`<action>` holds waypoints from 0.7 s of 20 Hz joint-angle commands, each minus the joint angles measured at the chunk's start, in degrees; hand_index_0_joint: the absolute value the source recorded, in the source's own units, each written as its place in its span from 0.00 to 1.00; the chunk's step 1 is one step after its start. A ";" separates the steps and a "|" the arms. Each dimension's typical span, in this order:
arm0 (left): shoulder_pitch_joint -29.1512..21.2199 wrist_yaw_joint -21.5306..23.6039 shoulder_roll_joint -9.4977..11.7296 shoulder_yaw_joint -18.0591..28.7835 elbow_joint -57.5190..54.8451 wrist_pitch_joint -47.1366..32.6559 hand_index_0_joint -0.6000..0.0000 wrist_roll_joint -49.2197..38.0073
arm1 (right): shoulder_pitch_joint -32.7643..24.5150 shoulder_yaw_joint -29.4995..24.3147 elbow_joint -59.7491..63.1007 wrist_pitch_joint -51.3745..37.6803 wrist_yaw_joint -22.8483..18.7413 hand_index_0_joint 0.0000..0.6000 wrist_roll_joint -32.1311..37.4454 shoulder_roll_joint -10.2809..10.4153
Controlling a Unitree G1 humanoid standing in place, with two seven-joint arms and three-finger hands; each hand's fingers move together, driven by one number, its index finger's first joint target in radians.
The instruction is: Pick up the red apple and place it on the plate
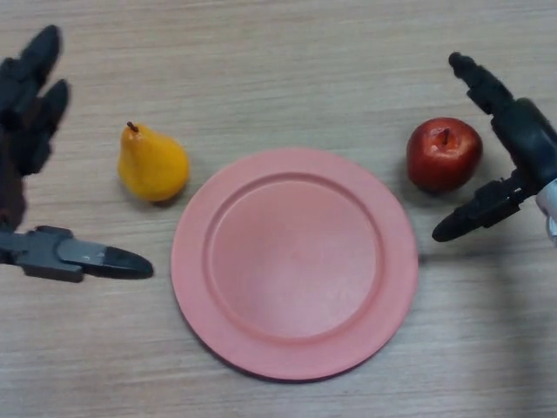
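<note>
Two hands flank the scene, but only one is placed for the job; the right hand (513,148) sits just beside the red apple (444,154), spread open and holding nothing, its fingers reaching up past the apple's far side and its thumb stretched below and to the near side of it; the apple lies in the mouth of that spread, toward the middle of the counter (287,61) from the palm, apparently not yet touched. The apple stands upright, stem up, just off the right edge of the pink plate (294,261), close to the rim but apart from it; the plate itself is bare. The left hand (30,96) is also open and empty, well apart from the apple across the plate, near a yellow pear (152,164) that is no part of the task. By my reading the right hand should close sideways around the apple, then carry it a short way left onto the plate.
</note>
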 commanded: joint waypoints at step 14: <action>-6.50 -0.72 6.96 4.18 1.42 -6.19 1.00 -2.03 | 3.28 -3.45 -34.85 17.64 2.30 1.00 8.29 5.49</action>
